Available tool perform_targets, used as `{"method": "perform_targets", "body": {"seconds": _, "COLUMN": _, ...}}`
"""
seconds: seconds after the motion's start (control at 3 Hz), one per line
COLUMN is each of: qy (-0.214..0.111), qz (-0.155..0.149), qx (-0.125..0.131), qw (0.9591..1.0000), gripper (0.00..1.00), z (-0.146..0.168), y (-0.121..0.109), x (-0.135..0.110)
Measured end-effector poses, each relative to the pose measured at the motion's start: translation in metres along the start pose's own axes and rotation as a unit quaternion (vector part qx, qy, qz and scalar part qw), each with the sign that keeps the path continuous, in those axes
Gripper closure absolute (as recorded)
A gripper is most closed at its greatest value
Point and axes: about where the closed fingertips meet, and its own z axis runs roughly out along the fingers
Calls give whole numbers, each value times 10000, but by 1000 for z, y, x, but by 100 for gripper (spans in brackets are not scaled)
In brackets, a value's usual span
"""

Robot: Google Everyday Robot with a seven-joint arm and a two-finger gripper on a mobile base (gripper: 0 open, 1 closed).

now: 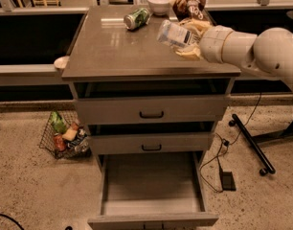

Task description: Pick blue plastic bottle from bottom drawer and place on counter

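The hand [185, 40] hangs over the right rear part of the bench [113, 51], with the arm reaching in from the right. Its fingers [188, 27] are closed on the bottle [171, 33], one above it and one below. The bottle lies nearly level, its long axis running left to right with a slight tilt. Most of its length sticks out to the left of the hand, toward the middle of the bench. Which end carries the cap I cannot tell.

The bottle appears to be held just clear of the slab rather than resting on it. The coming move therefore turns on the drop straight down. Bare bench lies below and to the left, so lowering should meet nothing.

The nearest neighbours are behind the hand. The bag [190, 3] stands just beyond it, and the bowl [160, 3] and the can [137, 19], which lies on its side, sit further left.

The drawer [151, 183] at the bottom is pulled fully out, and its grey floor shows nothing in it. What the bowl holds is hidden. On the floor to the left, a wire basket [47, 143] holds several packets.
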Motion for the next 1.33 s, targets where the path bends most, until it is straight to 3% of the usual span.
{"method": "perform_targets", "body": {"seconds": 0.33, "qy": 202, "qz": 534, "qx": -372, "qw": 9977, "gripper": 100, "z": 5, "y": -12, "x": 5}}
{"method": "perform_targets", "body": {"seconds": 0.67, "qy": 564, "qz": 948, "qx": -868, "qw": 9901, "gripper": 100, "z": 14, "y": -17, "x": 18}}
{"method": "perform_targets", "body": {"seconds": 1.0, "qy": 999, "qz": 1208, "qx": -1397, "qw": 9777, "gripper": 100, "z": 27, "y": -11, "x": 38}}
{"method": "perform_targets", "body": {"seconds": 1.33, "qy": 1323, "qz": 1371, "qx": -1669, "qw": 9674, "gripper": 100, "z": 35, "y": -9, "x": 61}}
